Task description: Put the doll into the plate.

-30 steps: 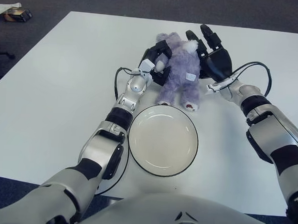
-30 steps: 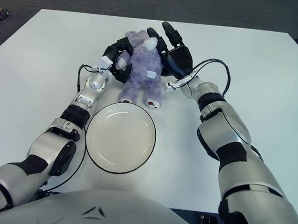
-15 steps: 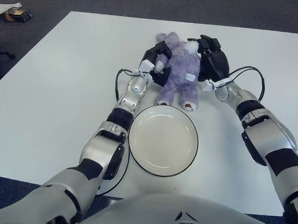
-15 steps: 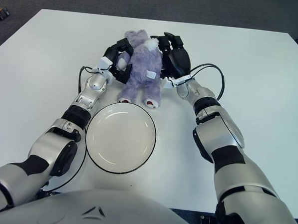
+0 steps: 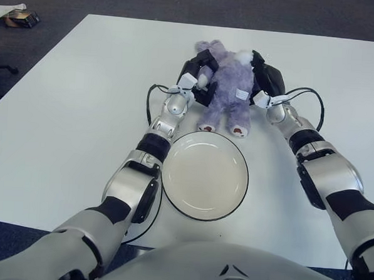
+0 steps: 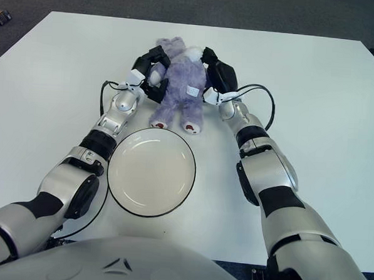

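Bright, even overhead light — soft, faint shadows on the white table (image 5: pixel 61 140), sharp focus throughout.

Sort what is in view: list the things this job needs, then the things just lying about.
Job:
purple doll, lying on the table beyond the plate
white plate, empty
left hand and right hand, pressed to the doll's two sides

Lying about:
small dark object on the floor, far left
white table

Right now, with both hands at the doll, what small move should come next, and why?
Probably a short lift. The left hand and right hand press the purple doll from both sides, but it lies on the table beyond the plate. Raising it first should clear the plate's rim.
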Controlling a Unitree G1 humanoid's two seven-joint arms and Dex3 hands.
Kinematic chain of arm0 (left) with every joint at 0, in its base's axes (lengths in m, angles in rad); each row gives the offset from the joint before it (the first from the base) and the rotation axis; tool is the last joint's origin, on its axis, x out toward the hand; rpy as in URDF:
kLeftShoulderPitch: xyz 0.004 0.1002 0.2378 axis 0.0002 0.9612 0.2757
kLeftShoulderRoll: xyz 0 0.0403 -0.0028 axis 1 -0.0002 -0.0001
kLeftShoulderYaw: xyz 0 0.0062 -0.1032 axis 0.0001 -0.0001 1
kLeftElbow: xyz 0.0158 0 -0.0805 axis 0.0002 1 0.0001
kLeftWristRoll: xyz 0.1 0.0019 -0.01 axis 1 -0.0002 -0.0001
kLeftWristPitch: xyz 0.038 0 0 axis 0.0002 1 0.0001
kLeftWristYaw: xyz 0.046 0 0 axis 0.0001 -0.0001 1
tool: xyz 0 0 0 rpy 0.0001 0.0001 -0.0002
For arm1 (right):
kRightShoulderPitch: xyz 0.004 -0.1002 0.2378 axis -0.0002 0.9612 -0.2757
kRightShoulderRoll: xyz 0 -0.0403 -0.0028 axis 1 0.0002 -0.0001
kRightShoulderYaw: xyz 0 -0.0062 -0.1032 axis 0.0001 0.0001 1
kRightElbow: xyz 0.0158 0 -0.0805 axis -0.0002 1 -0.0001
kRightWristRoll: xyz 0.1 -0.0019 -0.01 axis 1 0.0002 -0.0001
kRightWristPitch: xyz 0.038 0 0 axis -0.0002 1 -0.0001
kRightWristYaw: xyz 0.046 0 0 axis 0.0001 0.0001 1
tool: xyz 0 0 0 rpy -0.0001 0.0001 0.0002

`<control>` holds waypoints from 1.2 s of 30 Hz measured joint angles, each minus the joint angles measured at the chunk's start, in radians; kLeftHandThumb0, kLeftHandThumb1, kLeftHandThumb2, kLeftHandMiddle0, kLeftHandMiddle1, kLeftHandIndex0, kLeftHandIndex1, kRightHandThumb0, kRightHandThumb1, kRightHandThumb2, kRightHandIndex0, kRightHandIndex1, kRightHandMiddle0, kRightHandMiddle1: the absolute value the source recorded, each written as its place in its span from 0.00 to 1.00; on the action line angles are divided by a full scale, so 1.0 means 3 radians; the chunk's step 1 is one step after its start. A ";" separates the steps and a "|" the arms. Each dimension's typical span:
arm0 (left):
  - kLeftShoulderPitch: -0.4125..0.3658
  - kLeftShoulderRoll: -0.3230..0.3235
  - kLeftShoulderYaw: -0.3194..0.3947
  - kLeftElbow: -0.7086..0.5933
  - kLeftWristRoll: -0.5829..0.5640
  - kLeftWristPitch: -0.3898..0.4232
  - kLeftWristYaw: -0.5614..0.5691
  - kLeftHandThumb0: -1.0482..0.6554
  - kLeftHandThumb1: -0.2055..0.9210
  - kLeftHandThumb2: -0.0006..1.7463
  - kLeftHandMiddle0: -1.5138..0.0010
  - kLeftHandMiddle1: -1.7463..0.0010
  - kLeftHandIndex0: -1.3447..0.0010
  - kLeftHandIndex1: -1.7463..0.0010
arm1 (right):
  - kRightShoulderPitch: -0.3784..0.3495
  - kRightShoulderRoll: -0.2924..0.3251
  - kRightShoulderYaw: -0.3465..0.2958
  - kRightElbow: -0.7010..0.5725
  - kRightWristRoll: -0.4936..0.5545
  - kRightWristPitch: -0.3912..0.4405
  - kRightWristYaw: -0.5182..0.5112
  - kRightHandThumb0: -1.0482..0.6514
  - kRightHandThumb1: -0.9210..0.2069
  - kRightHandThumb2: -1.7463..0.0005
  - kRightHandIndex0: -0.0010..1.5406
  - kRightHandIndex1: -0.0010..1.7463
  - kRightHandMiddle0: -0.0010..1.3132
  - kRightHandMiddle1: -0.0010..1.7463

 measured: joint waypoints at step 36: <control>-0.0088 0.0033 0.0192 0.0275 -0.0372 -0.0083 -0.0457 0.61 0.14 0.97 0.41 0.00 0.46 0.08 | 0.0102 0.0192 -0.0461 -0.0299 0.0399 0.0571 0.0622 0.61 0.71 0.11 0.49 1.00 0.40 1.00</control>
